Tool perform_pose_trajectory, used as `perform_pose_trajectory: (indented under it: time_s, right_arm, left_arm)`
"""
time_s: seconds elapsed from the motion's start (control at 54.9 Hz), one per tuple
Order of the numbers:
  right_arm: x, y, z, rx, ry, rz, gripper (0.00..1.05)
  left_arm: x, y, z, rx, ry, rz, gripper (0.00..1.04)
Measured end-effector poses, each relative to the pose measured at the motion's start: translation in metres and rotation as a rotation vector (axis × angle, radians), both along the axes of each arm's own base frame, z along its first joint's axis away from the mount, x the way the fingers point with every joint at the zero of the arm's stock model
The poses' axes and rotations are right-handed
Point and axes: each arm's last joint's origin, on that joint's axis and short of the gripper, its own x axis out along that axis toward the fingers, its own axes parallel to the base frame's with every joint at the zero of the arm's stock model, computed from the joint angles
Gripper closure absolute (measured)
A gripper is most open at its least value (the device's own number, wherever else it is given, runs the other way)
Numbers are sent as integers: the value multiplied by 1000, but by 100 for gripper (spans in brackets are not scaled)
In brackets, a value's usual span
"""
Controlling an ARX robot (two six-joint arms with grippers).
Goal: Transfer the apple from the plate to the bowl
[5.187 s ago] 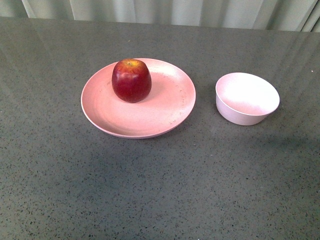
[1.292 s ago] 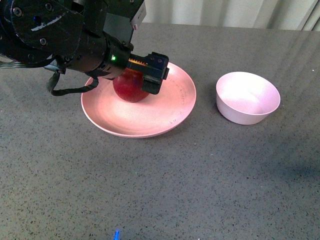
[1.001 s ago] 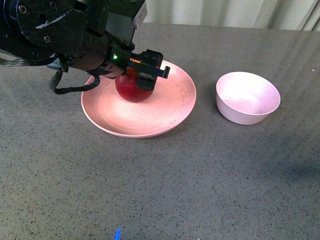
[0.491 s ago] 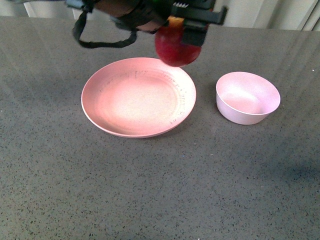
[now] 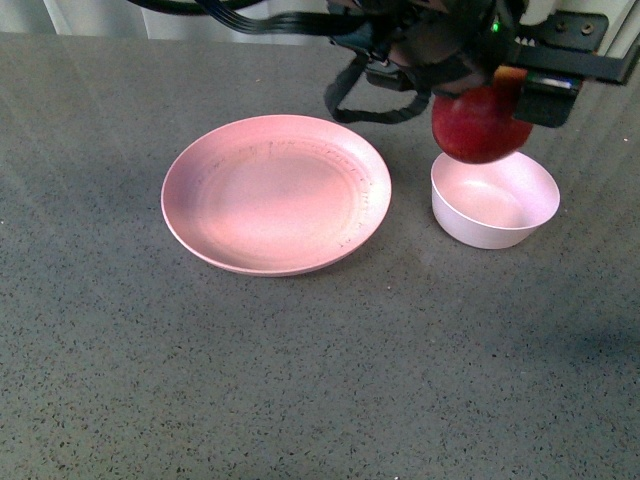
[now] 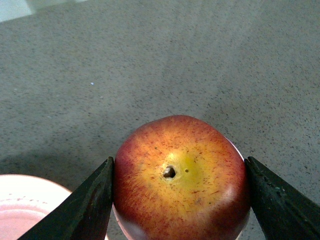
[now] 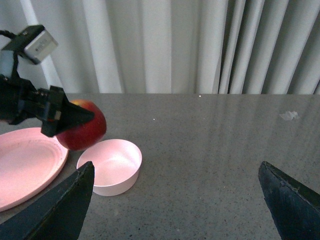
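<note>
1. Apple point(image 5: 480, 125): lifted off the plate point(image 5: 215, 215) and carried across; now hangs just above the bowl point(image 5: 470, 228), upper right of the front view.
2. Left gripper point(image 6: 178, 170): clamped on the apple's sides.
3. Right gripper point(image 7: 177, 200): spread wide, empty.
4. Likely remaining: lower, release.

Front cam overlooks the grey speckled table point(image 5: 300, 380); all 3 views share the glossy dark-red apple point(image 5: 478, 128), left wrist closest.

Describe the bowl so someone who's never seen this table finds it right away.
On the grey speckled table, find the wide salmon-pink plate. The bowl stands apart on its right: small, deep-sided, paler, with the apple held close above.
</note>
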Motion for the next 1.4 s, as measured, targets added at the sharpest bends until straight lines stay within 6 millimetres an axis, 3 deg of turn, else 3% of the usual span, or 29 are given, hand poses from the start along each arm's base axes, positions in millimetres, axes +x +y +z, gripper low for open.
perform_pose_trajectory:
  time_s: [0.2,0.564,0.928,1.11,1.401]
  right_arm:
    - [0,0,0,0,0,0,9]
    - [0,0,0,0,0,0,9]
    - [0,0,0,0,0,0,9]
    - [0,0,0,0,0,0,9]
    - [0,0,0,0,0,0,9]
  left_arm:
    - [-6,-24,-13,7,16,-42,38]
    - [11,-30,-24,14,27,-7,38]
    - [14,-29,-38,28,56,3,38]
    - [12,-26,-44,35,66,3,8]
    - [6,-18,-45,13,80,23,9]
